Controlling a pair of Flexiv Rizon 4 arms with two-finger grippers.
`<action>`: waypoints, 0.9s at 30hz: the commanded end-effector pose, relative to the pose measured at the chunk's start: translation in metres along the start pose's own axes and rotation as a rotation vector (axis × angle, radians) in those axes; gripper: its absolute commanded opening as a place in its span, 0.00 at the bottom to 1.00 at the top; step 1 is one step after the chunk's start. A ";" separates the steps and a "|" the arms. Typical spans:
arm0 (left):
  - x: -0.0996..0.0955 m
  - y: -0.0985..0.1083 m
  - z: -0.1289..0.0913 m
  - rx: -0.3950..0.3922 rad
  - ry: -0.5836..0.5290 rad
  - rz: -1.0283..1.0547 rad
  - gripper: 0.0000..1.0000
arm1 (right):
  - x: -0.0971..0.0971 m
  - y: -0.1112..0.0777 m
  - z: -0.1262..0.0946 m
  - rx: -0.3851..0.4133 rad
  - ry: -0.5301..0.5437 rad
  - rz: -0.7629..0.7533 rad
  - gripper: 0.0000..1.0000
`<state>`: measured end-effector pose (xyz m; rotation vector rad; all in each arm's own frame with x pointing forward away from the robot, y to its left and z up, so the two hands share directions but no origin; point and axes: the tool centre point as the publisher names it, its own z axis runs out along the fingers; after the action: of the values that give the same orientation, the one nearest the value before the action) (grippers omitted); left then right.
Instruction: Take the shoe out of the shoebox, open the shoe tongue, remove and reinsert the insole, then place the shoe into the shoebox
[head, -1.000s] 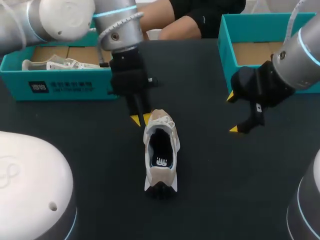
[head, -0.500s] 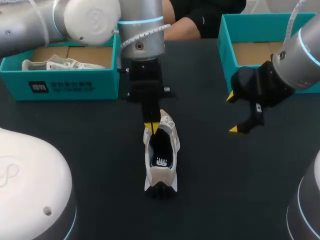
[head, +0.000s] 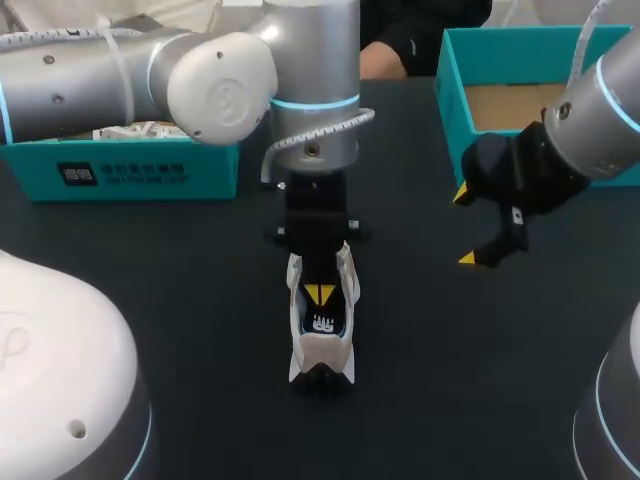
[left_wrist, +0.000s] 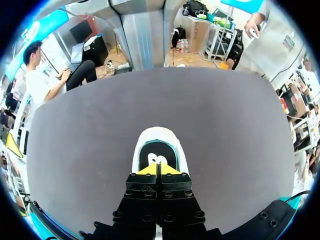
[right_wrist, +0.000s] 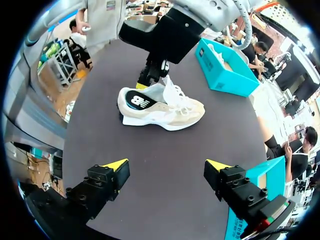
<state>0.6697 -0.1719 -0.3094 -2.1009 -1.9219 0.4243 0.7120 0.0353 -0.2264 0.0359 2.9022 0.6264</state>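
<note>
— Start closest in. Where is the shoe (head: 320, 335)?

— It is upright on its sole in the middle of the dark table (head: 200, 300), out of both boxes. Its heel points toward the near edge and its toe away, under the left arm.

— And the left gripper (head: 319, 292)?

— It comes down from the far side, and its tips are above the shoe's opening, well over the insole (head: 320, 322) with the logo at the heel. In the left wrist view the two yellow fingertips (left_wrist: 150, 170) are pressed flat together. I can't see anything caught between them.

— Is it touching the shoe?

— The black fingers are above the collar, not down between its sides. The tips don't rest on the insole.

— What about the right gripper (head: 465, 225)?

— It is off to the shoe's right, well apart from it and above the table. Its fingers are spread wide, with bare tabletop between them. In its own wrist view the shoe lies ahead of it, side-on.

— And farther back?

— There are two teal boxes at the far edge. The left shoebox (head: 120, 170) has a white shoe (right_wrist: 215, 50) in it. The right shoebox (head: 455, 90) shows only its brown floor.
</note>
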 end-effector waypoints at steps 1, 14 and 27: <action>-0.008 0.006 0.020 -0.006 0.009 0.004 0.00 | 0.001 0.000 0.001 0.002 -0.001 0.001 1.00; 0.001 0.013 0.042 -0.123 0.002 -0.061 0.00 | 0.001 0.000 0.001 0.002 -0.001 0.001 1.00; 0.005 0.027 0.072 -0.171 0.006 -0.161 0.00 | 0.001 0.000 0.001 0.002 -0.001 0.001 1.00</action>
<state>0.6679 -0.1684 -0.3808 -2.0204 -2.1741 0.2258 0.7120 0.0354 -0.2262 0.0364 2.9028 0.6249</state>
